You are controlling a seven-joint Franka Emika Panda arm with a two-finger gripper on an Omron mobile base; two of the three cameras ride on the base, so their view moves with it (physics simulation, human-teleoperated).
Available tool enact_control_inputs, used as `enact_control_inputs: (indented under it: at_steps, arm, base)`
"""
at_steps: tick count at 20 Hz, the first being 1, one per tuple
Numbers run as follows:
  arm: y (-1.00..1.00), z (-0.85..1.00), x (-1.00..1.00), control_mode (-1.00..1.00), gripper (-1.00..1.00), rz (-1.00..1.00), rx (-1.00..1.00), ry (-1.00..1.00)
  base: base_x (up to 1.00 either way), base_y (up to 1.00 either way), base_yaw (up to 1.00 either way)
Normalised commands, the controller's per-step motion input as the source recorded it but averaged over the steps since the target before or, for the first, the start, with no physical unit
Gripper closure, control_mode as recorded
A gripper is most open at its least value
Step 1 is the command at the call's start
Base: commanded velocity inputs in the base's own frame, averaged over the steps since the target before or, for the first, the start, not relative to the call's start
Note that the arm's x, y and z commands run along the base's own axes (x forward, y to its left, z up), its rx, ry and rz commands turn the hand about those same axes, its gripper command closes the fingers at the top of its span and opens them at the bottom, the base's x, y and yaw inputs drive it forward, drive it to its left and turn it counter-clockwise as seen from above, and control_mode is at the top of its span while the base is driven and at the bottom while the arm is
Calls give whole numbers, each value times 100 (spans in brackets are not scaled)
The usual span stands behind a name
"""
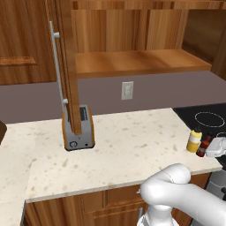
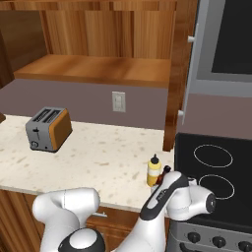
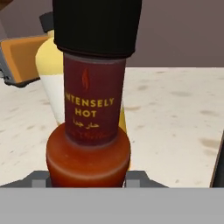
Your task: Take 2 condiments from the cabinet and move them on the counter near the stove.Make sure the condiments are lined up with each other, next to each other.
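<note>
Beige counter (image 1: 110, 145) beside stove (image 2: 216, 167); yellow bottle (image 1: 194, 139) upright near stove edge. Red sauce bottle (image 3: 89, 131) tilted, top leaning toward stove, clamped low between my narrowed fingers, gripper (image 1: 215, 148), touching or just beside yellow one, its stove side. Release looks next.

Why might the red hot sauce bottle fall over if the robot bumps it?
The hot sauce bottle is tall and slim with a big black cap, so it probably tips easily. Its round body would likely roll once down. It looks stiff and smooth, maybe slippery. The yellow bottle stands right beside it and could topple too.
</note>
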Motion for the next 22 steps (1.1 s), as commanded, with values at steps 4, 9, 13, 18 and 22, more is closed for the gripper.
enact_control_inputs:
  at_steps: [4, 9, 13, 18, 22]
  arm:
    - [11, -26, 1, -100, 100, 0, -4, 0]
    - [9, -17, 1, -100, 100, 0, 0, 0]
    - [10, -21, 0, -100, -100, 0, 0, 0]
    - [7, -18, 0, -100, -100, 0, 0, 0]
    - [1, -11, 0, -100, -100, 0, 0, 0]
  base:
    - [0, 0, 0]
    - [0, 0, 0]
    - [0, 0, 0]
    - [0, 0, 0]
    - [0, 0, 0]
